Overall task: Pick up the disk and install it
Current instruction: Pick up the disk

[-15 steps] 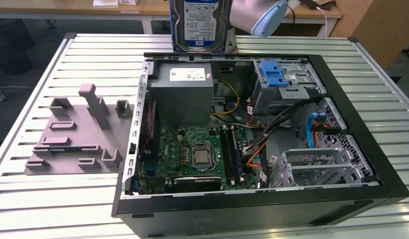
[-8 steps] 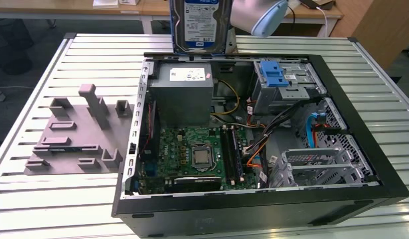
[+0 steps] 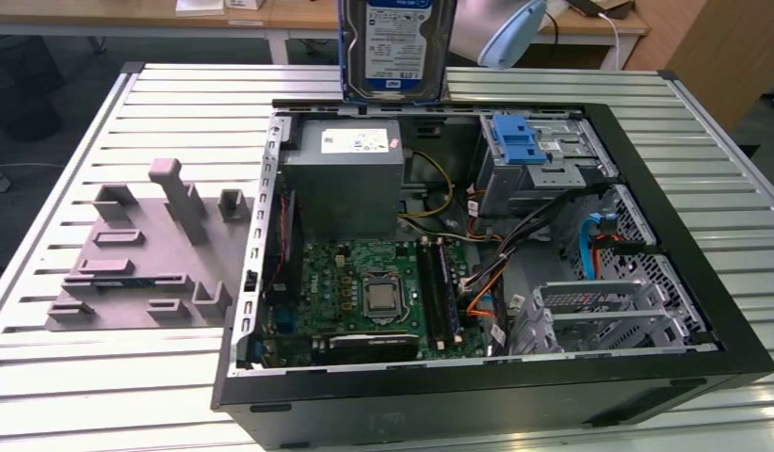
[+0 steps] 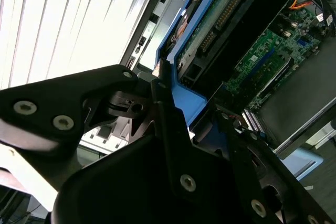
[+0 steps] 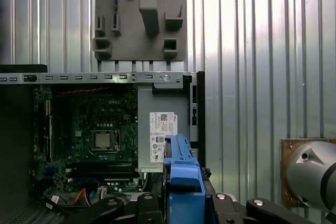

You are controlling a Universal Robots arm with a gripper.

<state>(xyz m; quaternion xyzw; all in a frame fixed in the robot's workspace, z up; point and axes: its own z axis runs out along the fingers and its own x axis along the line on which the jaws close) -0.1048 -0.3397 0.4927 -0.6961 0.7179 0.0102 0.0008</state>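
The gripper (image 4: 191, 103) is clamped on the blue-framed edge of the disk (image 3: 397, 47), which hangs upright at the exterior view's top centre, above the open computer case (image 3: 488, 405) and its grey power-supply box (image 3: 349, 184)

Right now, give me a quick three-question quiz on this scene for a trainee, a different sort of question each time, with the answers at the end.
1. True or false: the disk lies flat inside the computer case.
2. In the first wrist view, what is the gripper closed on? A) the disk's blue carrier B) a motherboard cable C) a side panel
3. Fill in: in the exterior view, the grey fixture sits on the table on the exterior view's ____ of the case.

Key
1. False: it hangs upright above the case's far edge.
2. A
3. left
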